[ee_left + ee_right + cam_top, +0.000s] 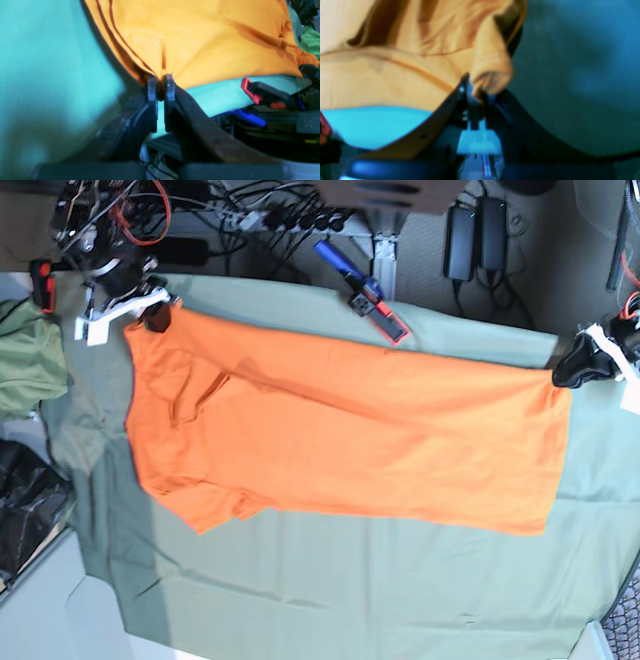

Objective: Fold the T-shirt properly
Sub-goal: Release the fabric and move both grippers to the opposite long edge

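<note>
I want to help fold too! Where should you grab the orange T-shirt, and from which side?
Grab the T-shirt by its two far-edge corners, coming in from the table's back side. It lies stretched sideways, so those corners stick out. The left pincer already pinches the hem corner, and the right pincer the shoulder end.

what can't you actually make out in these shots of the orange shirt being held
- White tag: not visible in any view; the T-shirt is blurred in both wrist views.
- Right gripper: blurred in the right wrist view, bunched cloth covers its tips.
- Left gripper: shut on the shirt's edge; which corner is unclear in that view.
- Shirt's underside: hidden against the table cloth.
</note>
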### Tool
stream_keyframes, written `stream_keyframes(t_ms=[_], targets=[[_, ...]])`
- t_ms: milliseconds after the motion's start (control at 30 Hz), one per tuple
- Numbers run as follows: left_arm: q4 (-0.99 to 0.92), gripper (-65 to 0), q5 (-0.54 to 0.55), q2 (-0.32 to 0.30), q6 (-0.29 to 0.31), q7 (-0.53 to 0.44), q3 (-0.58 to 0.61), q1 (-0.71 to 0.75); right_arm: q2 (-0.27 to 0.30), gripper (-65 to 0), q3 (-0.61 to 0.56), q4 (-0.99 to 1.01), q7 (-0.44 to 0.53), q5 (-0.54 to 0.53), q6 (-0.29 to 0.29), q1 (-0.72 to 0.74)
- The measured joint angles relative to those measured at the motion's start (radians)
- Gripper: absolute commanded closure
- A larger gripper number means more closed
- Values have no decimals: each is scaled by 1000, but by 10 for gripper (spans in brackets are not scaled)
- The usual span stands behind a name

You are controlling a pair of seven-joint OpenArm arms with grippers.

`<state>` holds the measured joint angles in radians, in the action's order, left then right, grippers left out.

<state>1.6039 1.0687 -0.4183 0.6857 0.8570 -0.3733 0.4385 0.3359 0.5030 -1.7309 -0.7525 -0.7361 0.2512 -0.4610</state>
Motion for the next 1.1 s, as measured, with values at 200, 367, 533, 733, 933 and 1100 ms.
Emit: stream_keyframes(t_ms=[200, 367, 533, 733, 933, 1100], targets=[[0, 0, -2, 0, 0, -3, 0, 13, 0, 0, 45, 0, -1, -5, 0, -38], [0, 0, -9, 0, 0, -7, 0, 13, 6, 0, 68, 0, 0, -5, 0, -40], [0, -151, -30, 0, 0, -27, 0, 13, 20, -164, 68, 0, 11, 3, 1, -40], [1, -203, -37, -3, 0, -27, 0, 13, 33, -384, 70, 0, 11, 59, 1, -46], [19, -203, -40, -28, 0, -18, -74, 16, 35, -384, 155, 0, 10, 67, 1, -47], [97, -203, -39, -56, 0, -42, -174, 15, 125, -384, 208, 0, 18, 63, 2, -44]])
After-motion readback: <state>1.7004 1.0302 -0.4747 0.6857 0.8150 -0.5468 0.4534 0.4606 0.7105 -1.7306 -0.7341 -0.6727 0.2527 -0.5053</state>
